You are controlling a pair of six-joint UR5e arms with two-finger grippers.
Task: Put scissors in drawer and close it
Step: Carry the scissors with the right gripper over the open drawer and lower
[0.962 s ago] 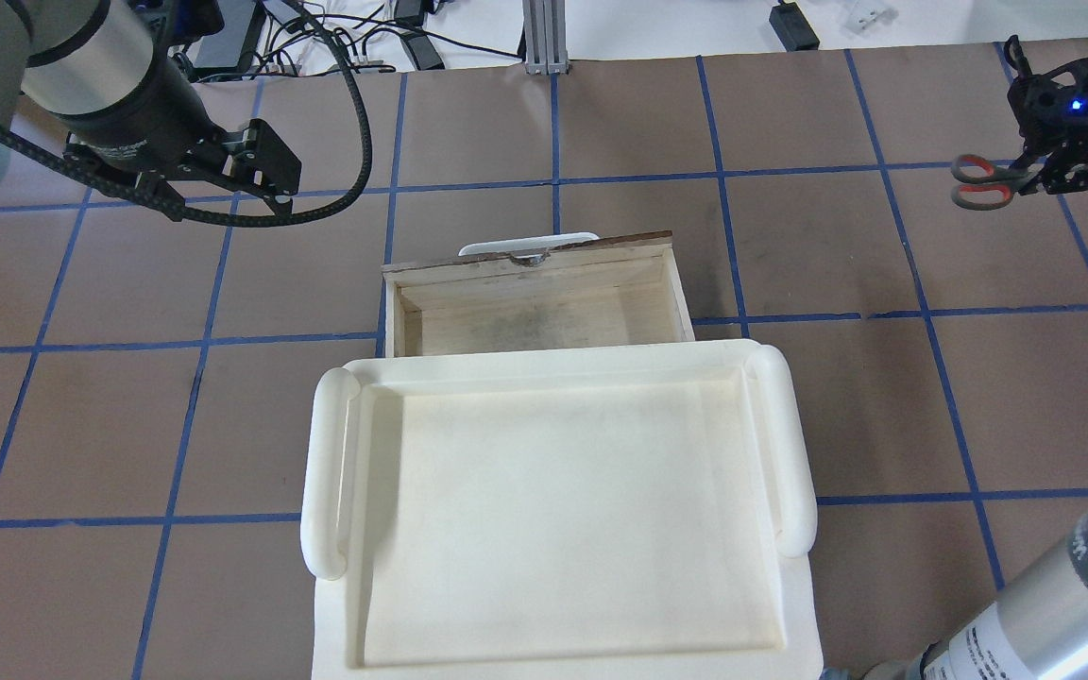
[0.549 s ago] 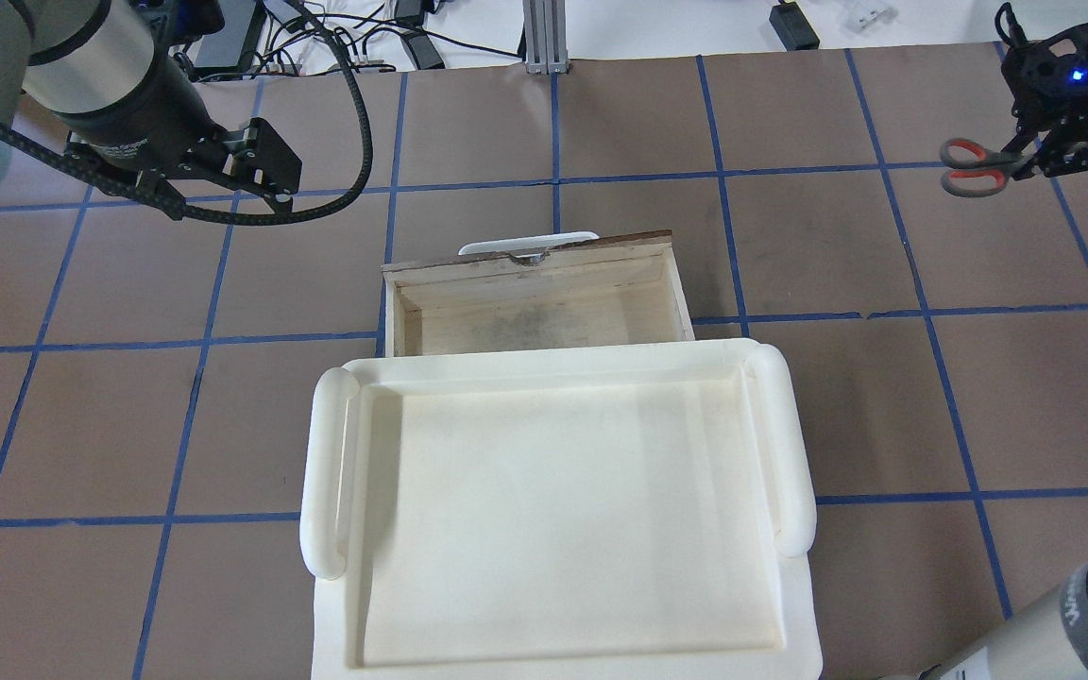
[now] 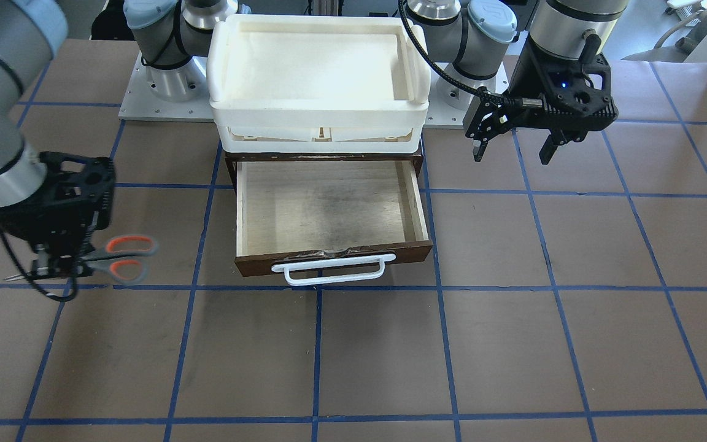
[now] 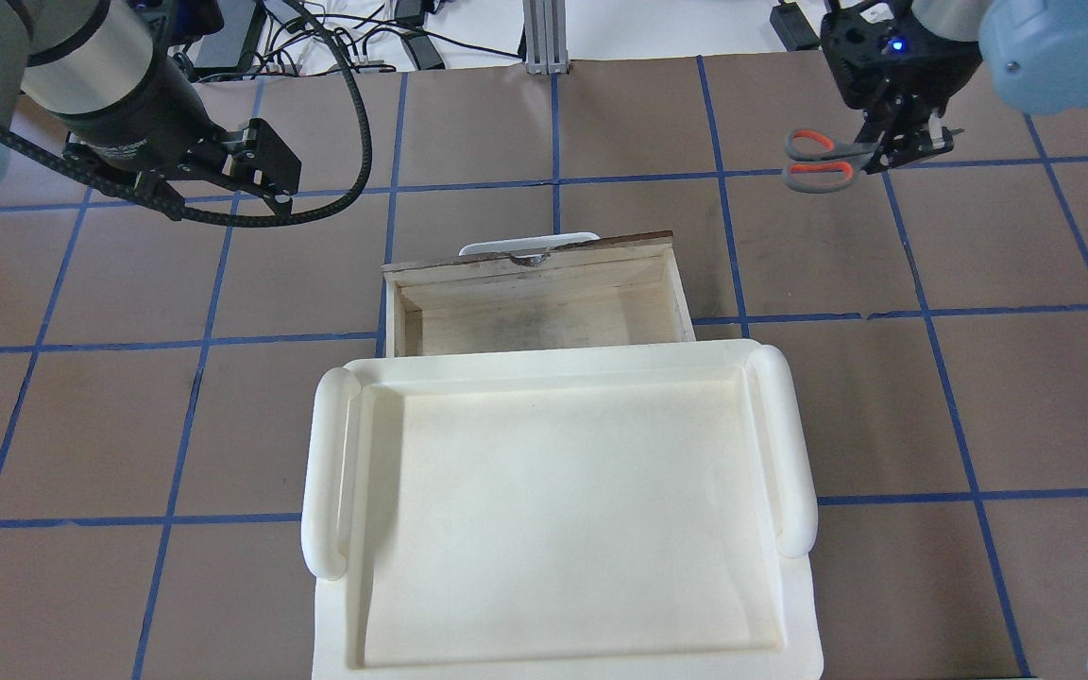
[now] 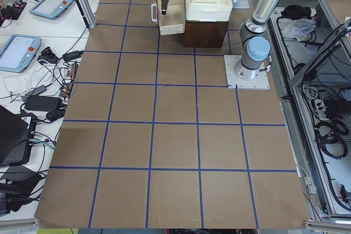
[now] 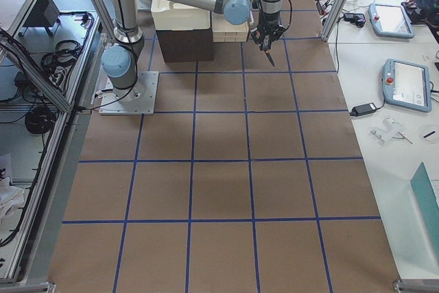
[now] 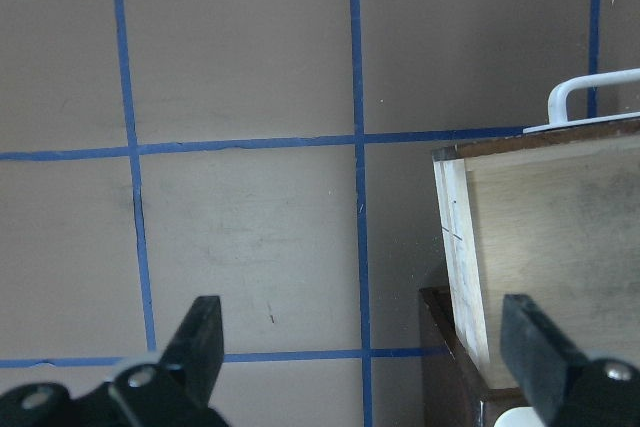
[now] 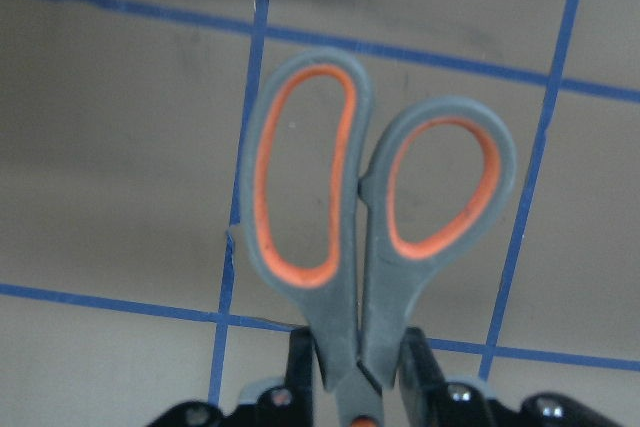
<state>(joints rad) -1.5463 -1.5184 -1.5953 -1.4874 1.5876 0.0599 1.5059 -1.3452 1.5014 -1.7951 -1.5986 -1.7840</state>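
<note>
A white tray (image 4: 327, 501) sits on a dark cabinet (image 5: 205, 32) nearest the robot. Just beyond, the drawer (image 3: 304, 209) stands pulled out. Farther off on the left, the left gripper (image 3: 511, 153) hangs with fingers spread wide, holding nothing. Far right, past the drawer front, the right gripper (image 4: 898, 151) clamps the scissors (image 4: 818, 161) by the handle shanks, loops pointing left.

On scissors (image 8: 345, 317): matt grey plastic handles, smooth orange-red lining (slight sheen). In drawer (image 3: 329, 209), frame centre: pale bare plywood, smudged; front dark stained wood. White tray (image 4: 553, 529), lower centre: satin plastic. My right gripper (image 4: 895, 149): matt black.
</note>
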